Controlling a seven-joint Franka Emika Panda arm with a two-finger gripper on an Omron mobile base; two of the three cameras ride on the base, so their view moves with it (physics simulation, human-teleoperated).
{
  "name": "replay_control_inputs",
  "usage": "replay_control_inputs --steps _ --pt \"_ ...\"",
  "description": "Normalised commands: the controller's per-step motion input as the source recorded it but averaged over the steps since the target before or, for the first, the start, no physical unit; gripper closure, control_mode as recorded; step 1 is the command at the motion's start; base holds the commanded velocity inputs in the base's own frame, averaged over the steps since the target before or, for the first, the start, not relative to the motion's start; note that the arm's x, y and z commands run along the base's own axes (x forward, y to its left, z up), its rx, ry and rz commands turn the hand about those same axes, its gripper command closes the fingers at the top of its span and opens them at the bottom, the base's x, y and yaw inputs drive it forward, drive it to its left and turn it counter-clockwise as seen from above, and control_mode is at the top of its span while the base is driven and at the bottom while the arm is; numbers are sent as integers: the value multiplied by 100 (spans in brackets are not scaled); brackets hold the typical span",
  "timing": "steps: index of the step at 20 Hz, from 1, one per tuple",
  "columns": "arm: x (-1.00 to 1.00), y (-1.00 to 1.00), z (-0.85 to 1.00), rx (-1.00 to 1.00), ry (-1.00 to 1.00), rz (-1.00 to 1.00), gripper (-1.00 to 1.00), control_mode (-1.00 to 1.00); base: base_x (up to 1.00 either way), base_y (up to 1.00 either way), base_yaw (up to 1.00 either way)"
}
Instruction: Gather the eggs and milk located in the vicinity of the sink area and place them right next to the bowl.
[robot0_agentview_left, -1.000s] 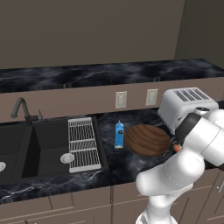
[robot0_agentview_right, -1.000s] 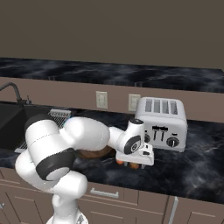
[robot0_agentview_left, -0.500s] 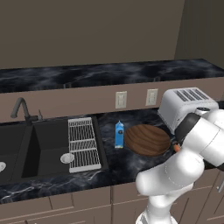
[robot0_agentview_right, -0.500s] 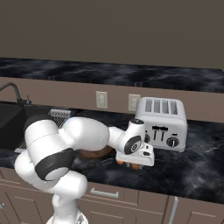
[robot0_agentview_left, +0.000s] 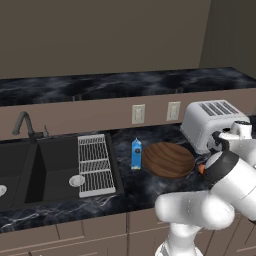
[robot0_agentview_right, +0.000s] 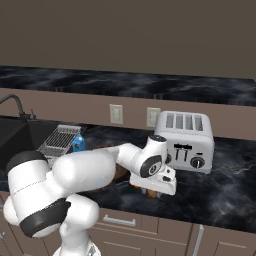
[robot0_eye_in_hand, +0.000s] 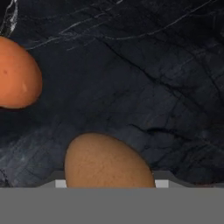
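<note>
Two orange-brown eggs lie on the dark marble counter. In the hand view one egg (robot0_eye_in_hand: 109, 162) sits at the bottom centre, right between the tips of my gripper (robot0_eye_in_hand: 109, 183), which is shut on it. The other egg (robot0_eye_in_hand: 17, 73) lies apart at the upper left. From the right base view my gripper (robot0_agentview_right: 152, 189) is low over the counter in front of the toaster. An orange egg (robot0_agentview_left: 201, 169) peeks out beside my arm, just right of the wooden bowl (robot0_agentview_left: 168, 159). The blue milk carton (robot0_agentview_left: 136, 153) stands upright left of the bowl. The black sink (robot0_agentview_left: 30, 165) is at the far left.
A silver toaster (robot0_agentview_left: 207, 122) stands behind my hand, close to the wall. A white wire rack (robot0_agentview_left: 94, 162) lies along the sink's right side. Two wall outlets (robot0_agentview_left: 138, 113) sit above the counter. The counter's front edge is close under my hand.
</note>
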Motion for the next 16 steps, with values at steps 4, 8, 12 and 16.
replay_control_inputs --steps 4,8,12,16 --pt "-32 64 0 0 -13 0 100 -100 0 0 0" --pt "-7 66 3 0 -6 0 100 -100 0 0 0" --pt "0 58 3 0 -3 0 100 -100 0 0 0" --pt "0 49 0 0 -7 3 100 -100 0 0 0"
